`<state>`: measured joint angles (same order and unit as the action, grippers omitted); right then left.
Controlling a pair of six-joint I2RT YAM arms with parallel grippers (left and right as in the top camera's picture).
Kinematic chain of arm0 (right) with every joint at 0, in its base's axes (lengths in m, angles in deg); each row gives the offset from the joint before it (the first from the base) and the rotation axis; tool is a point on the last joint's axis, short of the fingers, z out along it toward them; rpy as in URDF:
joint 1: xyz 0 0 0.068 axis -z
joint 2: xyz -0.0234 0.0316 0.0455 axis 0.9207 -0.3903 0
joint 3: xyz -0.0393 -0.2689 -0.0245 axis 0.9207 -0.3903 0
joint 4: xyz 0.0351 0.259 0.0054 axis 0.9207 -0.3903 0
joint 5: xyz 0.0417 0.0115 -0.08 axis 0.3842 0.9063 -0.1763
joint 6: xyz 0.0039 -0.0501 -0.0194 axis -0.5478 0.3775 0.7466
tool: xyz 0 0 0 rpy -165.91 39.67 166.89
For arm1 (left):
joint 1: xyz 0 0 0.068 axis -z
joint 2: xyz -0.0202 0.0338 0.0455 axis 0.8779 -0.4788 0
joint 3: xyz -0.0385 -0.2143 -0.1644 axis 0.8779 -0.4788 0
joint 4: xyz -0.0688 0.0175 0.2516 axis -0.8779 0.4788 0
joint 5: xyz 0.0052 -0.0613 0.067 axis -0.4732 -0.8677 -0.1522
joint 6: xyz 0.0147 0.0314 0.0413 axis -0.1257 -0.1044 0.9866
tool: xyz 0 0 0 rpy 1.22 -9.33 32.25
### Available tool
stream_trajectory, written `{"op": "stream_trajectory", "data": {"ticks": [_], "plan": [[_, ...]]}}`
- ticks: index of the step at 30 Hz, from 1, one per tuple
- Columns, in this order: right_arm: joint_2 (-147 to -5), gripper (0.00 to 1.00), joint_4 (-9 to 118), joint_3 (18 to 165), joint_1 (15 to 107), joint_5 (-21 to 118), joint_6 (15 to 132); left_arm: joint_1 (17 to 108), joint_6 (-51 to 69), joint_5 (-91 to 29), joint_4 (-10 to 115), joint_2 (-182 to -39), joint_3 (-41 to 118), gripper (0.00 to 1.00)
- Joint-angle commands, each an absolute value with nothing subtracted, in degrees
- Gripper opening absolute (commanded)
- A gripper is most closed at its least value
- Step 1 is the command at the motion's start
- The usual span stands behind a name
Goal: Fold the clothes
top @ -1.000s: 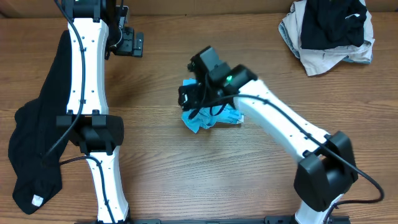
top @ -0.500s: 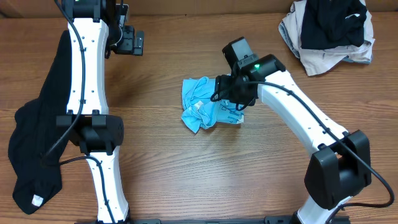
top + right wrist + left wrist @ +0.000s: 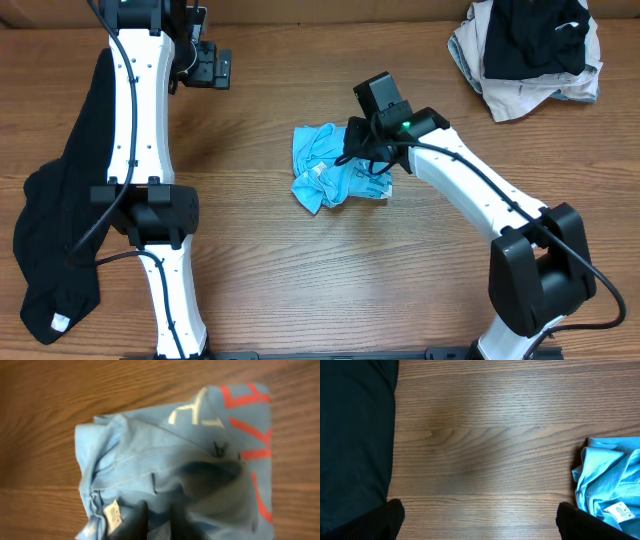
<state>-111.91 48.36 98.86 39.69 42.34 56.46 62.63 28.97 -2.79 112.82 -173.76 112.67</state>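
Light blue crumpled T-shirt (image 3: 322, 178), red-and-white lettering, on wooden table (image 3: 300, 290); right gripper (image 3: 156, 519) above, finger gap unclear; left gripper (image 3: 480, 519) spread wide.

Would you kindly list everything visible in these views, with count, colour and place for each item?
light blue T-shirt: one, light blue with white and pink-red lettering, crumpled at the table's centre
black garment: one, black, stretched along the table's left edge
pile of clothes: one heap, black over off-white, far right corner
table: one, brown wood grain, under everything
left arm: one, white with black joints, left side; jaws wide apart over bare wood
right arm: one, white with black joints, reaching from near right to the T-shirt; jaws at the cloth, grip unclear
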Motion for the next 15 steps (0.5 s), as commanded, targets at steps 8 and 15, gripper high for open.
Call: {"op": "stream_trajectory", "data": {"ticks": [8,15], "plan": [[-111.86,0.31,48.08,99.01,39.69,40.27,57.77,62.54,29.84,-3.49,112.9,-174.17,113.1,1.0],[-111.86,0.61,43.23,99.01,45.33,40.42,55.97,62.54,30.11,-3.49,113.06,-174.17,113.1,1.0]]}}
